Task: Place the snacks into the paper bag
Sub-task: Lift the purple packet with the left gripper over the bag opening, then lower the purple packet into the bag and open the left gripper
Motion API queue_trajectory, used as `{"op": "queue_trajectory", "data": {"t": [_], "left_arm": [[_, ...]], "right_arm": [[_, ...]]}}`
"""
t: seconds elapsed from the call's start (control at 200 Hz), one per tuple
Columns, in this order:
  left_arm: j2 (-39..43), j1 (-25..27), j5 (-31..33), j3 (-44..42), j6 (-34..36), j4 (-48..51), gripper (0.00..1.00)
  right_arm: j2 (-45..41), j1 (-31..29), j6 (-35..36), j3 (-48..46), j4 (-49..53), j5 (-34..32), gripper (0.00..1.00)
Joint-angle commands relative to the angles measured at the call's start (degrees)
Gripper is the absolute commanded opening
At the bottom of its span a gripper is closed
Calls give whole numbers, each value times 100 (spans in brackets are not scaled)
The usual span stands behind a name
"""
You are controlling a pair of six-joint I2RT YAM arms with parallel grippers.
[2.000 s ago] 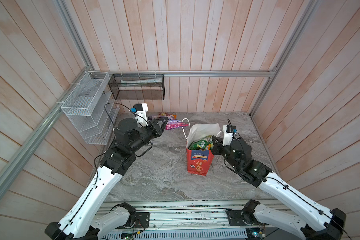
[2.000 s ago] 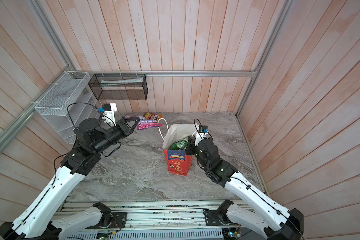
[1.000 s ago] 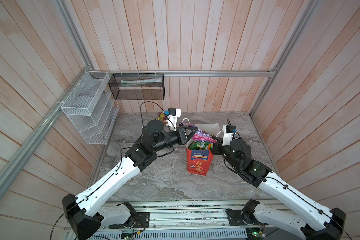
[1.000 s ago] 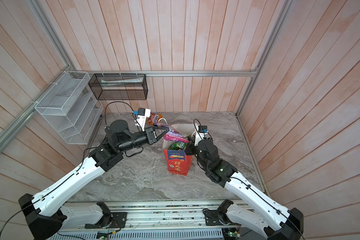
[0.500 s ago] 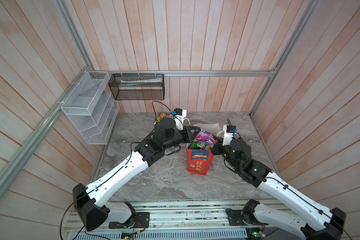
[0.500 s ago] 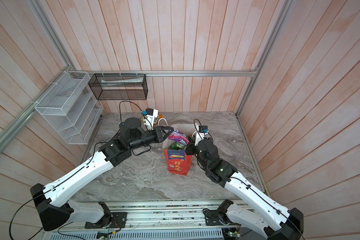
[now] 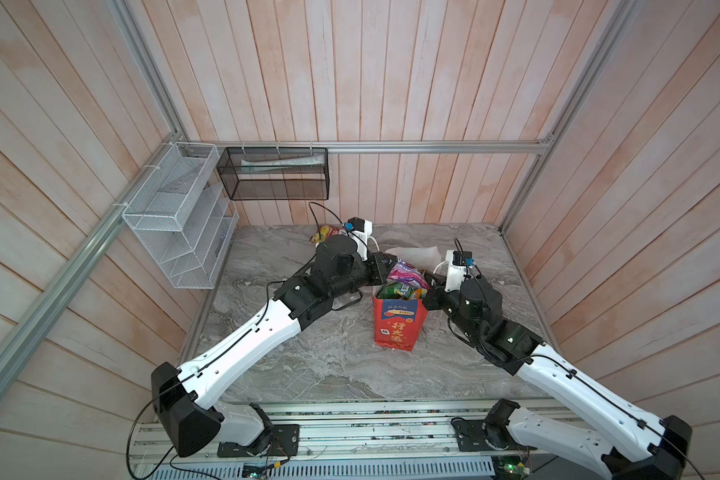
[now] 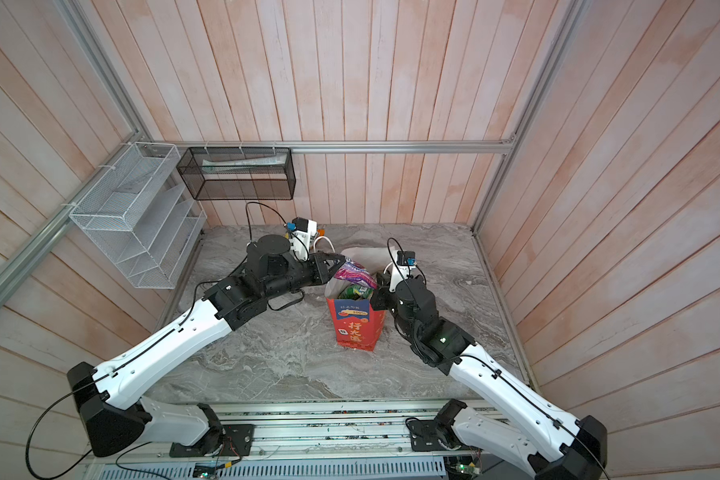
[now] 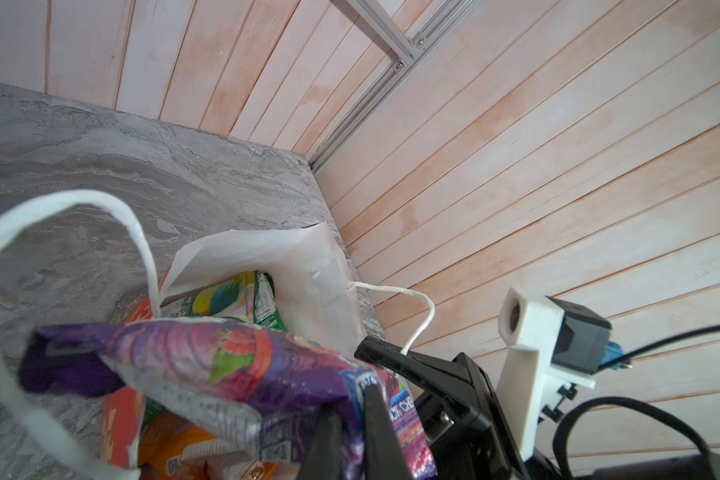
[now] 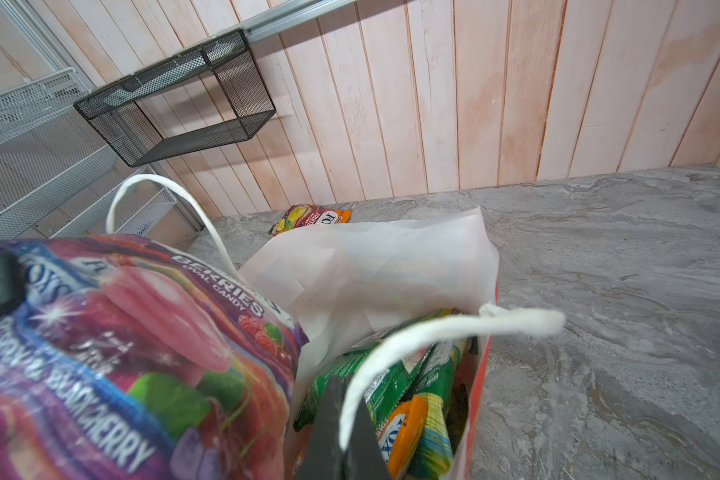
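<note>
The red paper bag (image 7: 398,328) (image 8: 352,326) stands upright mid-table, white inside, with green (image 10: 375,382) and orange (image 10: 404,428) snacks in it. My left gripper (image 7: 385,266) (image 9: 352,419) is shut on one end of a purple berry snack packet (image 7: 406,272) (image 9: 225,365) (image 10: 121,353), which hangs flat over the bag's mouth. At the bag's right rim my right gripper (image 7: 429,291) (image 10: 341,419) is shut on a white cord handle (image 10: 433,332). One more packet (image 7: 323,235) (image 10: 312,218) lies on the table by the back wall.
A white wire rack (image 7: 179,216) hangs on the left wall and a black mesh basket (image 7: 273,174) on the back wall. Wooden walls close the marble table (image 7: 308,357) on three sides. The bag's other cord handle (image 9: 59,208) loops up beside the left gripper.
My left arm has swung from the back left of the table to the bag, carrying the purple packet over its mouth. The right arm and the bag have stayed put.
</note>
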State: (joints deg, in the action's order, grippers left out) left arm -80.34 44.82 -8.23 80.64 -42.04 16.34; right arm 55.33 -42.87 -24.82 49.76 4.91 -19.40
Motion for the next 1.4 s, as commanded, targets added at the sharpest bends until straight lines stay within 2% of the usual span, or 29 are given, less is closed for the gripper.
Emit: {"op": "queue_trajectory", "data": {"t": [0.0, 0.165, 0.35, 0.61, 1.06, 1.395], "left_arm": [[-85, 36, 111, 220, 151, -61, 0], [-219, 39, 126, 328, 187, 26, 0], [-212, 34, 577, 374, 320, 200, 0], [-192, 32, 847, 404, 434, 288, 0], [-348, 35, 981, 587, 578, 474, 0], [-928, 195, 560, 1161, 882, 786, 0]], "right_arm": [[-66, -72, 52, 148, -51, -7, 0], [-68, -72, 64, 148, -46, -12, 0], [-95, -88, 62, 144, -50, -47, 0], [-105, -89, 65, 141, -45, -73, 0], [-312, -90, 45, 79, -62, -223, 0], [-272, -90, 51, 78, -83, -214, 0]]}}
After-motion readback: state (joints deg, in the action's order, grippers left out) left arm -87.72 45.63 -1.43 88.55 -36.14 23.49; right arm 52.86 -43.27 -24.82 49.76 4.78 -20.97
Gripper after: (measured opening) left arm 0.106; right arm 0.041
